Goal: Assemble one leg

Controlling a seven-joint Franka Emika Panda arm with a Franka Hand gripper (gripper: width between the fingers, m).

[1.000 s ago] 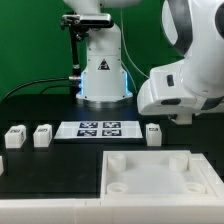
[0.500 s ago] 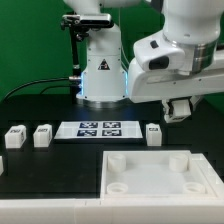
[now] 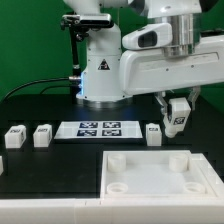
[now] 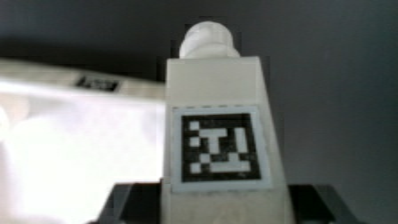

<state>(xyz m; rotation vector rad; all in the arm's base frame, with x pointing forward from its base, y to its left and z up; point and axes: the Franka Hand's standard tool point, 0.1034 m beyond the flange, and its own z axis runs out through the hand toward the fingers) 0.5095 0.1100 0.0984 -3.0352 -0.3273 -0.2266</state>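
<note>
My gripper (image 3: pixel 176 117) hangs at the exterior view's right, above the table, shut on a small white leg (image 3: pixel 177 115) with a black-and-white tag. In the wrist view the leg (image 4: pixel 217 110) stands straight out between my dark fingers (image 4: pixel 139 200), tag facing the camera, with a rounded peg at its far end. It hangs just above and right of another leg (image 3: pixel 154 133) standing on the table. The large white board with round corner sockets (image 3: pixel 160 176) lies in front, and shows as a blurred white sheet in the wrist view (image 4: pixel 63 130).
Two more tagged legs (image 3: pixel 14 137) (image 3: pixel 42 134) stand at the exterior view's left. The marker board (image 3: pixel 97 129) lies between them and the third leg. The robot's white base (image 3: pixel 103 70) stands behind it.
The arm has swung toward the exterior view's left and the gripper has risen a little with the leg held in it.
</note>
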